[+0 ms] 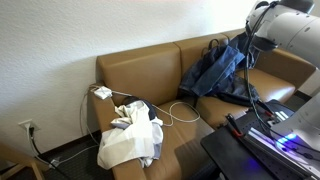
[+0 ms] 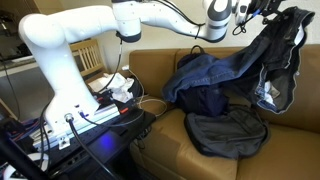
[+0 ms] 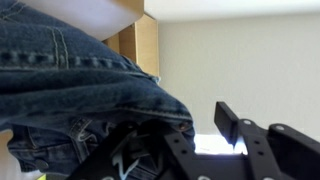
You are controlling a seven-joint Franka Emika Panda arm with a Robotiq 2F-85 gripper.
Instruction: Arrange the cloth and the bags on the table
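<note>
Denim cloth (image 2: 215, 75) on the brown couch (image 1: 150, 65). Its long axis slants from a raised end beside the gripper (image 2: 262, 13), above the backrest, down to a bunched end on the seat cushion. The black backpack (image 2: 228, 132) lies flat just in front of it, and the white cloth (image 1: 128, 142) sits well apart on the far cushion. Whether the jaws are gripping the denim or have let go cannot be told.

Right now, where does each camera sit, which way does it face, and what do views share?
In an exterior view: in front of the brown leather sofa, facing it; white robot arm top right.
In an exterior view: beside the robot's base, looking at the sofa's front.
Wrist view: on the wrist, black gripper below, pale wall beyond.
All share the dark blue denim garment.
</note>
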